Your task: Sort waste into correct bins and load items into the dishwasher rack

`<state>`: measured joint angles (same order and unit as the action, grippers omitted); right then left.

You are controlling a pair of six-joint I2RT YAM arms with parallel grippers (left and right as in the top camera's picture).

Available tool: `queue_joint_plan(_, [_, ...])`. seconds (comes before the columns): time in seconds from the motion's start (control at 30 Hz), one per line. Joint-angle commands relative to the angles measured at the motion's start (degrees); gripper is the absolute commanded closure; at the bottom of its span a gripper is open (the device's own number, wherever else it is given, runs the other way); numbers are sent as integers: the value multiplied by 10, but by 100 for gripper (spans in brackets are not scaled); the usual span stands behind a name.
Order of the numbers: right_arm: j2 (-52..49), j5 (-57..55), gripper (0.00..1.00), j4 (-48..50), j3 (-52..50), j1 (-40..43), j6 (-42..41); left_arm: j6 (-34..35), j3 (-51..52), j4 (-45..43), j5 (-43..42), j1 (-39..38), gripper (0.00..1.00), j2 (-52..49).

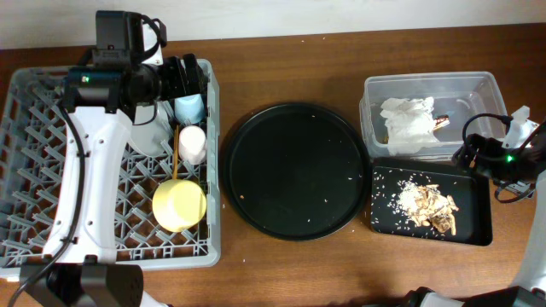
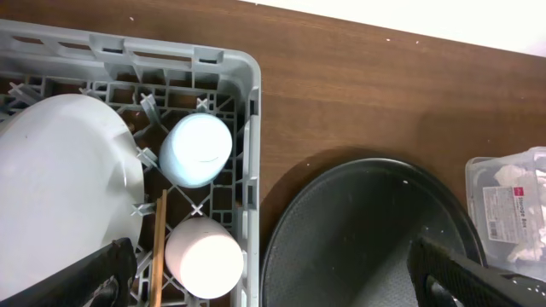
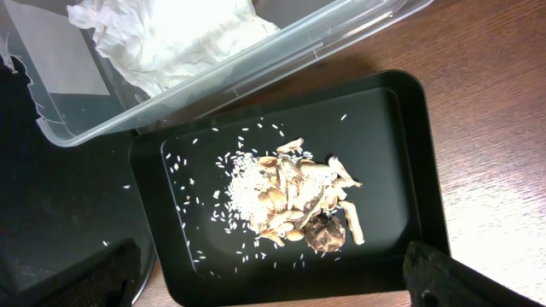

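— How will the plate [image 2: 60, 188] handle?
— Stiff, slick and probably breakable. It leans among the pegs of the dishwasher rack [image 2: 247, 128]; take it by the rim.
— And the chopsticks [image 2: 159, 247]?
— Thin and light, so pinch them mid-length. They lie in the rack beside the pink cup [image 2: 203, 256], long axis toward the far wall.
— Jaws?
— Left gripper [image 2: 273, 273] and right gripper [image 3: 269, 277] are both spread and empty.

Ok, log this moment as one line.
left gripper open; right gripper open; plate, blue cup, pink cup, yellow bowl in dishwasher rack; napkin in clear tub; scraps in black tray
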<state>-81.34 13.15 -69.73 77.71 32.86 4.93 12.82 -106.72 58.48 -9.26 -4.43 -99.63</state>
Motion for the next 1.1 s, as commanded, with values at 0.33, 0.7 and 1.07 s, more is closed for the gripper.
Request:
queue_joint_plan(0.33, [121,1,1,2,5,-210,1,-12,0,1,-10,2,1,1])
queue_joint_plan(0.7, [371,-8,1,-8,4,-460,4,-12,0,1,-10,2,1,1])
queue_joint_plan(1.07, [675,-93,1,125,-150,-459,19,-12,0,1,-10,2,1,1])
